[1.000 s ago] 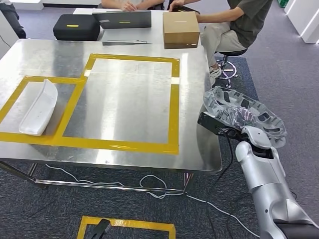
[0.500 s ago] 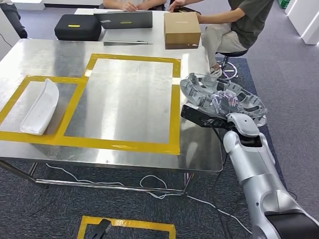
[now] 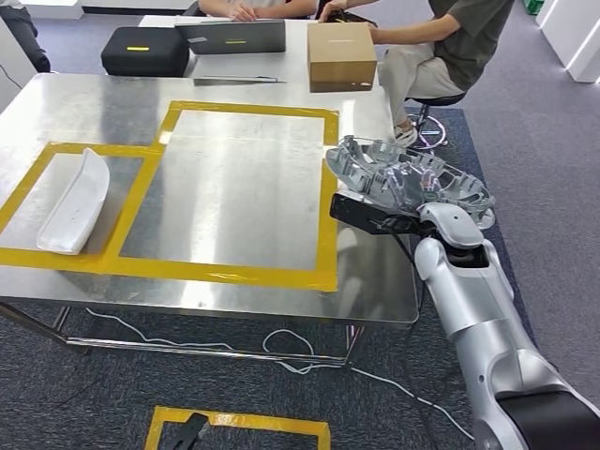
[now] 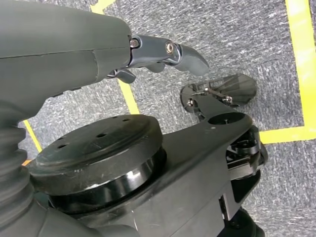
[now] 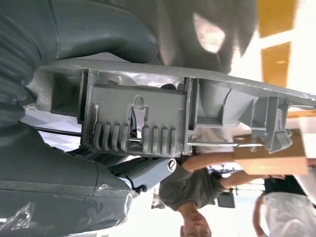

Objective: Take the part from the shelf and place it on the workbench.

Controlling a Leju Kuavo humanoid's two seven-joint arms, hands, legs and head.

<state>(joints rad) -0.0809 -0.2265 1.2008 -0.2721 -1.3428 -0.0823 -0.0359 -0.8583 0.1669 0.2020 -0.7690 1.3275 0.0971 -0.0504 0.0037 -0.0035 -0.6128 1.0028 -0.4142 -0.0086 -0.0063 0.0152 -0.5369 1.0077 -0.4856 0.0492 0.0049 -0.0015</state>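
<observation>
grey part (image 3: 411, 180) gripped by right robot hand (image 3: 385, 217) over counter (image 3: 233, 197) right edge | left robot hand (image 4: 164, 52) empty, fingers apart above carpet (image 3: 545, 159) | white tray (image 3: 74, 202) at counter's left edge

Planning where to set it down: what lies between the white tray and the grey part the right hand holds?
In the head view, bare steel table and yellow tape lines separate the white tray from the grey part.
</observation>
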